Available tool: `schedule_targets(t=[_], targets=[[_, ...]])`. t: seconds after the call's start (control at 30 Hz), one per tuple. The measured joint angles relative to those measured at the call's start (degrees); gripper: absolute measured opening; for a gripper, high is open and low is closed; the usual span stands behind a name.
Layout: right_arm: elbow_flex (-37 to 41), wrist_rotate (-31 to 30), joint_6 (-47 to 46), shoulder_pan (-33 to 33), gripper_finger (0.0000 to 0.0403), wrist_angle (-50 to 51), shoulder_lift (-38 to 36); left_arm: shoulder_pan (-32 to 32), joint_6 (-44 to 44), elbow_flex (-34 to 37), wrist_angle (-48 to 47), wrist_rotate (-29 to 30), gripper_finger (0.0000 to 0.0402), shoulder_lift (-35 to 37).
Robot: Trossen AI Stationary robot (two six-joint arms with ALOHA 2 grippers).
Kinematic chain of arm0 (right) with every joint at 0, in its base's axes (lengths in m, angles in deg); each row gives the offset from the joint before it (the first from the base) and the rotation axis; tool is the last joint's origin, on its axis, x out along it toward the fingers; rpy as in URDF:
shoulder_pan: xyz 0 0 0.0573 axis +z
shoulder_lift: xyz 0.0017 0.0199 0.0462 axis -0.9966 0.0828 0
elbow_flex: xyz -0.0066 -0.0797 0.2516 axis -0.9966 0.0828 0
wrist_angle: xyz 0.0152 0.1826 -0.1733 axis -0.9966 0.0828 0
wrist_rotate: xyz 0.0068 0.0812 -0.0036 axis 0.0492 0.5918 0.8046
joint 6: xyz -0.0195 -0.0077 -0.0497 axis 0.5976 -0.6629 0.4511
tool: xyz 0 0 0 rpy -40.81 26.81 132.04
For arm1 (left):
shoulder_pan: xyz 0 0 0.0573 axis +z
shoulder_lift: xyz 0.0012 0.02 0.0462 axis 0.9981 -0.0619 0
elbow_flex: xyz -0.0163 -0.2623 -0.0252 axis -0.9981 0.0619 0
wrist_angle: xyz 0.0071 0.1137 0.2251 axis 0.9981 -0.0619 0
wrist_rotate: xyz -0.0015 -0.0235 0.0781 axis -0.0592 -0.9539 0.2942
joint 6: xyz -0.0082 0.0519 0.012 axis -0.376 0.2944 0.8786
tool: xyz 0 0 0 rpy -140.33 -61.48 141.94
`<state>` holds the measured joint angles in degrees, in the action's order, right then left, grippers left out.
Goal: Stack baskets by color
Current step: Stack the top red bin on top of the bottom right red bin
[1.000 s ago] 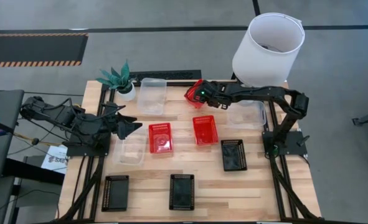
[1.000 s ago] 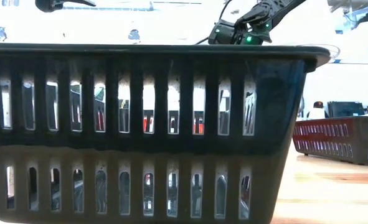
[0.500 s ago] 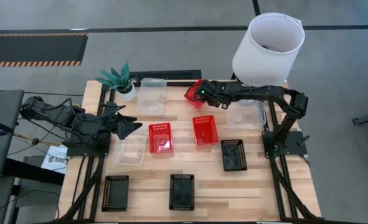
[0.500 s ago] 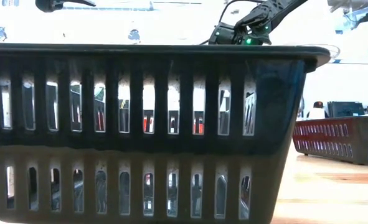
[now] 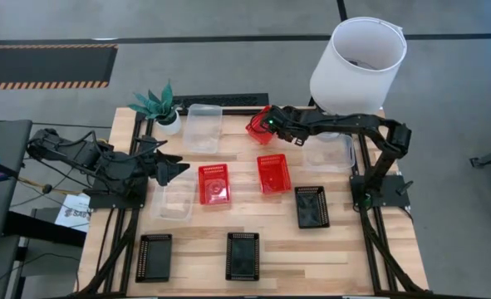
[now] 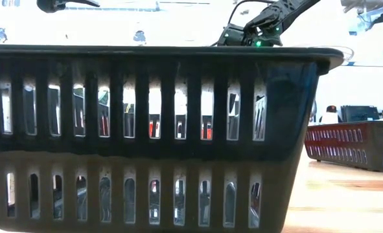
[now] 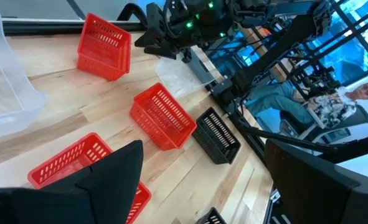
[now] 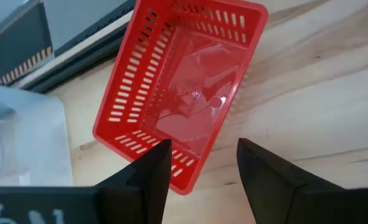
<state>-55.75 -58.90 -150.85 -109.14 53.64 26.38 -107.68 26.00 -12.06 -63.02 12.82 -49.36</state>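
1. Now the right gripper [image 8: 199, 171] hovers at the far side of the surface [image 5: 270, 249], fingers parted over a tilted red basket [image 8: 180, 87]; nothing is gripped.
2. The left gripper [image 5: 172, 169] waits wide open and empty above a clear basket [image 5: 177, 199].
3. Two more red baskets [image 5: 214, 183] sit mid-surface, three black baskets [image 5: 243, 255] along the near side.
4. Wooden plank surface, grey floor; lampshade [image 5: 357, 66] and plant [image 5: 155, 105] at the back.
5. No readable writing.

Three baskets [image 5: 243, 255] line the table's [image 5: 278, 249] front, two sit mid-table, the plant [image 5: 157, 105] rear-left.
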Motion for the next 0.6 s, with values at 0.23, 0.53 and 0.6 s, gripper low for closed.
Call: schedule_targets(t=[0.23, 0.53, 0.6], targets=[[0.0, 2.8, -3.2, 1.8, 0.0193, -2.7, 4.8, 0.0, 0.7, 0.0, 0.0, 0.5, 0.0322, 0.0], [0.0, 2.1, -4.3, 1.5, 0.0182, -5.9, 6.4, 0.0, 0.9, 0.0, 0.0, 0.2, 0.0322, 0.1], [0.0, 2.1, -4.3, 0.8, 0.018, -6.0, 6.4, 0.0, 1.0, 0.0, 0.0, 0.1, 0.0322, 0.1]])
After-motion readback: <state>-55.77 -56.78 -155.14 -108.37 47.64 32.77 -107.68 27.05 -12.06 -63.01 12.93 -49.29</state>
